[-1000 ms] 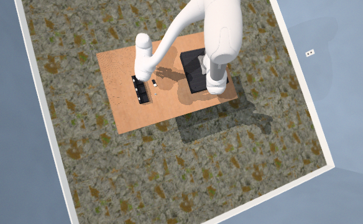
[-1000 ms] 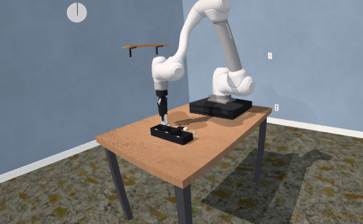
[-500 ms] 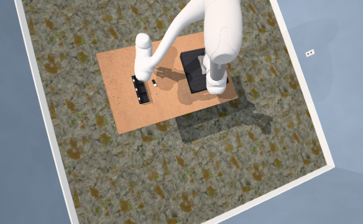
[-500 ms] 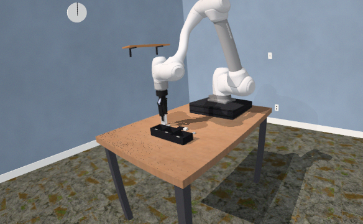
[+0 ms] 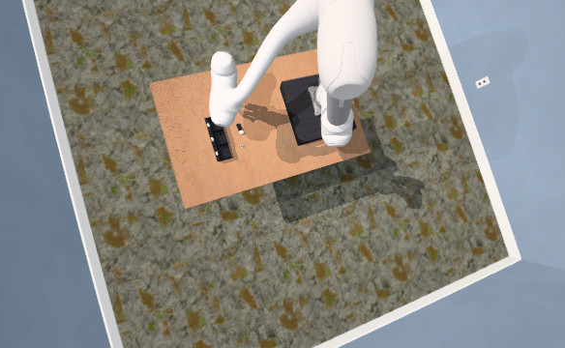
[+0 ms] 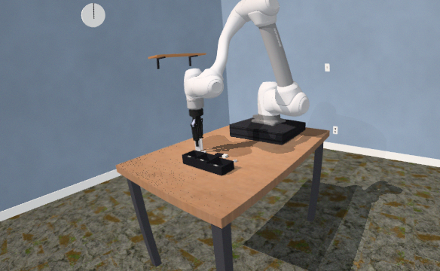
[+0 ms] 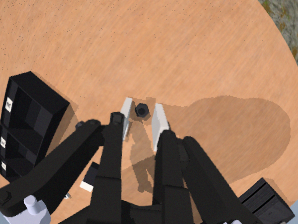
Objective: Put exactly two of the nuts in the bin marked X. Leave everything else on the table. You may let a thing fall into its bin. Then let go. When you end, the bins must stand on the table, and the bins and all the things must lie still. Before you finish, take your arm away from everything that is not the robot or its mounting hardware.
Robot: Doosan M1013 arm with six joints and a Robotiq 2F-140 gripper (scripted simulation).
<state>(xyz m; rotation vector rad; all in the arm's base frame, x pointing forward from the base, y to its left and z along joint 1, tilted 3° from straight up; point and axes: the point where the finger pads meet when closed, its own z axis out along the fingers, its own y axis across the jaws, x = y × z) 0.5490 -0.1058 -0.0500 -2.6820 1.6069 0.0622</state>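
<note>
In the wrist view a small dark nut [image 7: 141,110] lies between the two fingertips of my gripper [image 7: 142,110]. The fingers stand a little apart, and a gap shows on each side of the nut. The nut rests on the table and is not lifted. The black row of bins [image 7: 27,129] is just to the left of the gripper, and it also shows on the table in the exterior view [image 6: 207,162]. There the gripper [image 6: 198,146] hangs low at the bins' far end. I cannot see which bin carries the X.
A small white and black part [image 5: 239,129] and a tiny pale part [image 5: 242,145] lie on the table beside the bins. The robot's black base plate [image 6: 267,129] stands at the table's far end. The arm hides the gripper in the overhead view.
</note>
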